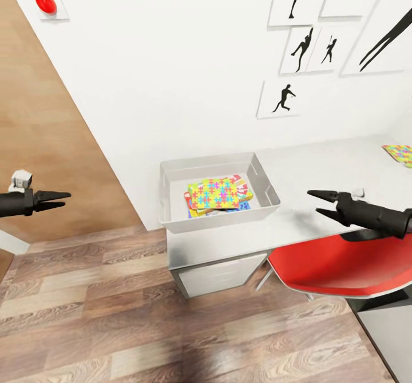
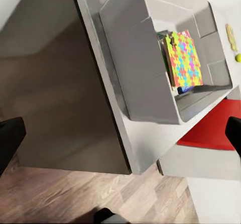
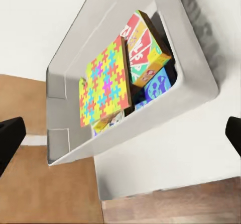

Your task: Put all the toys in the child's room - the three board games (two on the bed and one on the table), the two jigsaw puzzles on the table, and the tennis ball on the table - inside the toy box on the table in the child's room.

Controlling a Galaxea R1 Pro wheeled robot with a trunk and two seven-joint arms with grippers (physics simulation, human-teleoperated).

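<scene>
Red chair (image 1: 337,268) under table (image 1: 320,171) (toy box (image 1: 171,200) beside)

The left arm reaches forward at the left side of the head view, its claw (image 1: 64,197) wide open and holding nothing. The right arm comes in from the right, its claw (image 1: 316,203) spread apart and seemingly empty, pointing leftward.

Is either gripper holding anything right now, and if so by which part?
Nothing is held. The left gripper is empty off the table's end, and the right gripper is open and empty above the table.
</scene>
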